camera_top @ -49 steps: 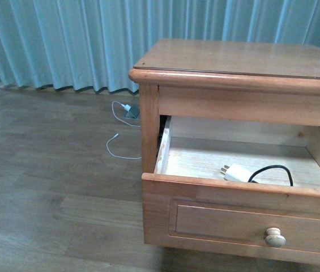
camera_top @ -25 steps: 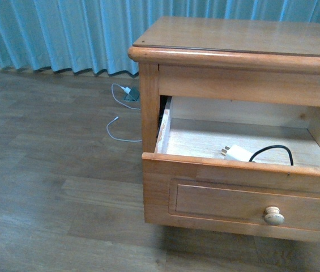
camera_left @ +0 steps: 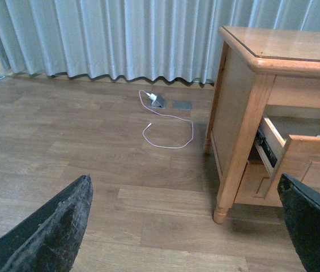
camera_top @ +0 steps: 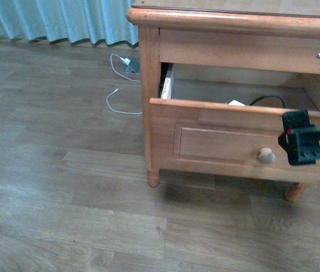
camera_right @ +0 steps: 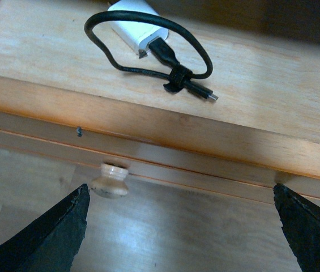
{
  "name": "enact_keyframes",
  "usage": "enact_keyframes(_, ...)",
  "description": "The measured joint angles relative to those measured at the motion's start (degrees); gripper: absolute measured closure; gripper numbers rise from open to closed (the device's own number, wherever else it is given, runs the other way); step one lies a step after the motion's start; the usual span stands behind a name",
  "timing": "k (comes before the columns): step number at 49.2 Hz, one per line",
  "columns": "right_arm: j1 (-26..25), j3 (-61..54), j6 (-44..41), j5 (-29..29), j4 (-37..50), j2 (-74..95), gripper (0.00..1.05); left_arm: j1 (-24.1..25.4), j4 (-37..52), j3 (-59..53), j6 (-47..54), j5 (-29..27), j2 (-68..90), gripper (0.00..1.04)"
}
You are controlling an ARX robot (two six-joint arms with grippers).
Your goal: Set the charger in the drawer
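The drawer (camera_top: 216, 141) of the wooden nightstand stands pulled out, with a round pale knob (camera_top: 266, 156). The white charger (camera_right: 136, 25) lies on the drawer's pale wood floor with its looped black cable (camera_right: 174, 73). In the front view only its top (camera_top: 237, 103) and a bit of cable (camera_top: 268, 98) show over the drawer front. My right gripper (camera_top: 308, 144) is open and empty in front of the drawer front, just right of the knob. In its wrist view the gripper (camera_right: 179, 190) hangs over the front rim (camera_right: 148, 122) and knob (camera_right: 110, 179). My left gripper (camera_left: 182, 187) is open and empty above the floor, left of the nightstand.
The nightstand (camera_left: 250, 113) stands on turned legs (camera_top: 153, 179) on wood flooring. A white-cabled charger (camera_top: 128, 62) with a thin cord (camera_top: 114, 102) lies on the floor by the blue curtain (camera_left: 120, 39), also in the left wrist view (camera_left: 157, 101).
The front view has dropped lower, so the nightstand sits higher in the picture. My right gripper has come into view in front of the drawer front. The charger has stayed in the drawer.
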Motion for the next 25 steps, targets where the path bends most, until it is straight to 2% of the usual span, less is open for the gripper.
enact_keyframes(13, -0.5, 12.7, 6.7, 4.8, 8.8, 15.4, 0.08, 0.0, 0.0, 0.0, 0.0, 0.0, 0.0, 0.06)
enact_keyframes(25, -1.4, 16.5, 9.4, 8.5, 20.2, 22.4, 0.08, 0.0, 0.0, 0.0, 0.0, 0.0, 0.0, 0.06)
